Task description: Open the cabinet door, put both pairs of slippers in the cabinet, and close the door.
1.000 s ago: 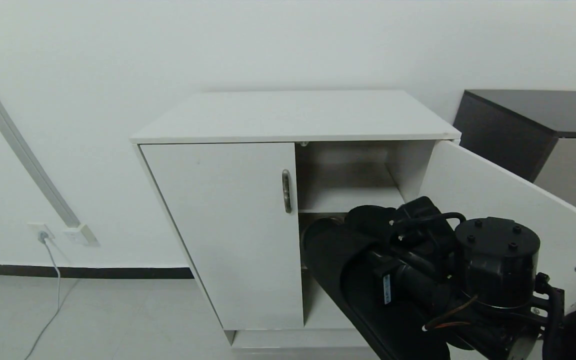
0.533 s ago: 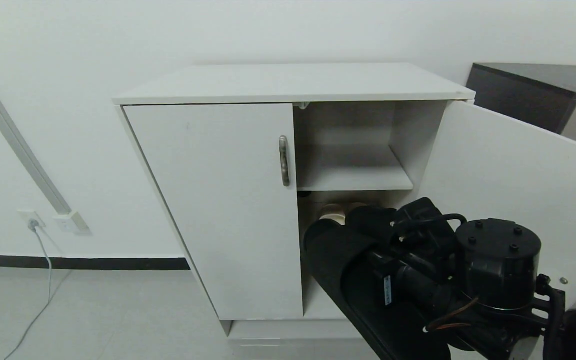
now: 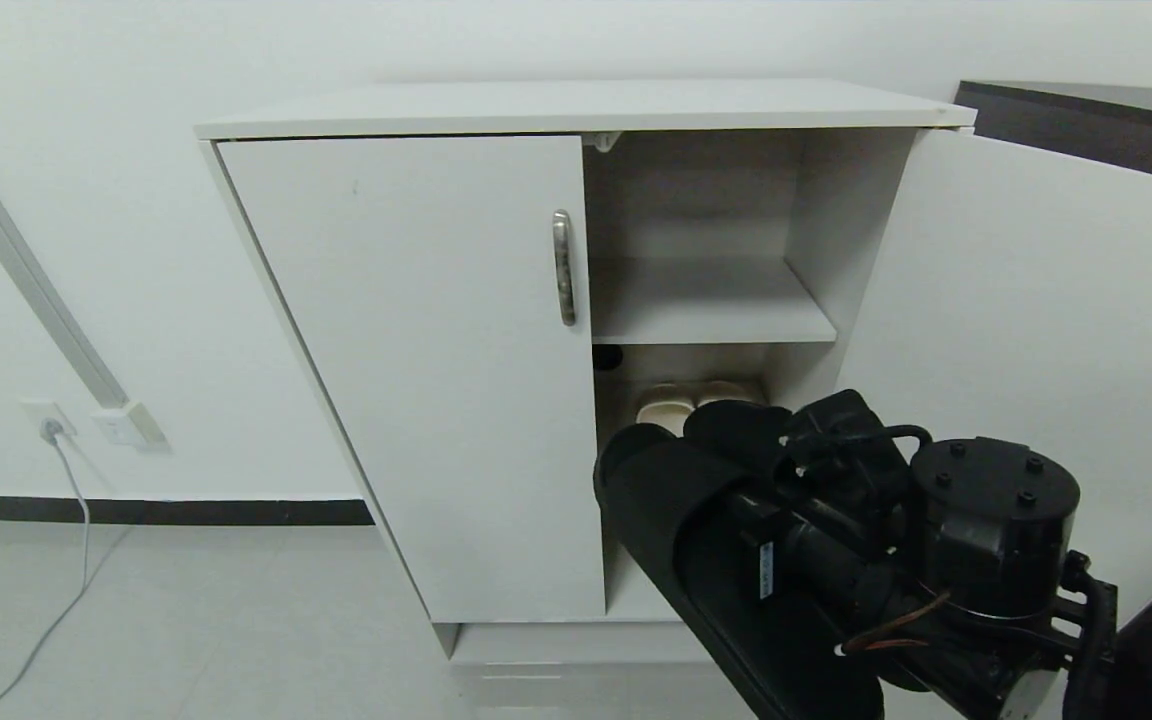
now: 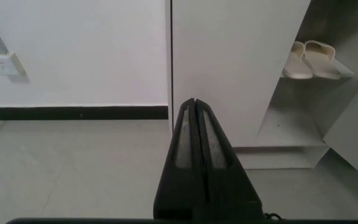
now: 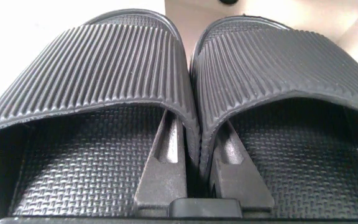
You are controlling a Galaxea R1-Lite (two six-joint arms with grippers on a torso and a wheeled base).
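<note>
The white cabinet (image 3: 576,100) stands against the wall with its left door (image 3: 416,370) closed and its right door (image 3: 1026,320) swung wide open. A cream pair of slippers (image 3: 681,405) (image 4: 312,59) lies on the lower shelf inside. My right gripper (image 5: 197,155) is shut on a black pair of slippers (image 3: 676,500) (image 5: 104,74), pinching their inner edges together, and holds them in front of the open lower compartment. My left gripper (image 4: 194,106) is shut and empty, low over the floor before the closed door.
The upper shelf (image 3: 711,300) is bare. A metal handle (image 3: 563,267) sits on the closed door's edge. A wall socket with a cable (image 3: 44,420) is at the left, and dark furniture (image 3: 1086,110) stands right of the cabinet. Grey floor (image 3: 186,620) lies open at the left.
The head view has shifted, so the cabinet sits higher and nearer and the cream slippers have come into sight. The right arm keeps the black slippers in its grip.
</note>
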